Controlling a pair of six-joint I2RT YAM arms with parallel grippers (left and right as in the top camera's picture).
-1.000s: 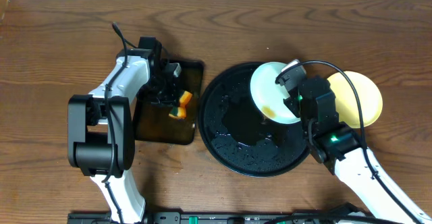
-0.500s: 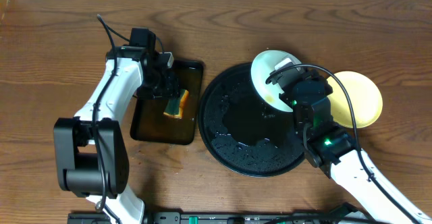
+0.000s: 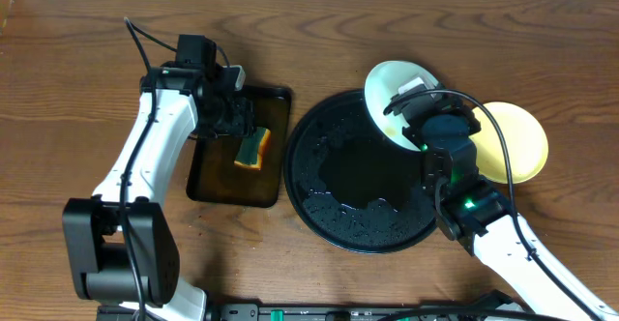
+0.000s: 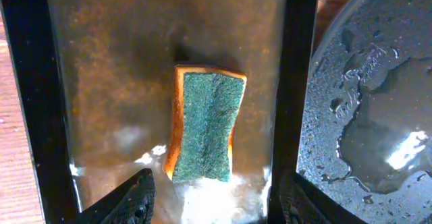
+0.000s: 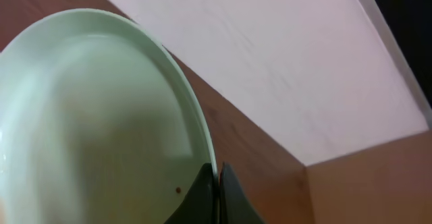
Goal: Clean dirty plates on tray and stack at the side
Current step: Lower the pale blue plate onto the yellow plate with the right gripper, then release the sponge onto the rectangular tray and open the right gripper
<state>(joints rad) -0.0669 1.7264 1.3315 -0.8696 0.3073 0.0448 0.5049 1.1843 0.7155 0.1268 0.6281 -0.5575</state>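
A pale mint plate [image 3: 395,87] hangs tilted over the far right rim of the wet black tray [image 3: 334,200], and my right gripper [image 3: 414,118] is shut on its edge. In the right wrist view the two fingers pinch the plate's [image 5: 88,116] rim at the gripper [image 5: 217,183]; a small brown speck sits near them. A pale yellow plate [image 3: 520,145] lies on the table right of the tray. My left gripper [image 3: 237,123] stands open above a green and orange sponge [image 4: 206,126], its fingertips [image 4: 131,198] apart and holding nothing.
The sponge [image 3: 254,150] lies in a rectangular brownish tray [image 3: 215,181] left of the black tray, with foam near it. The black tray [image 4: 378,116] holds puddles and drops of water. Bare wooden table lies all round.
My left gripper has opened, let go of the sponge and drawn back toward the far side. My right gripper has carried the mint plate farther back and tilted it up.
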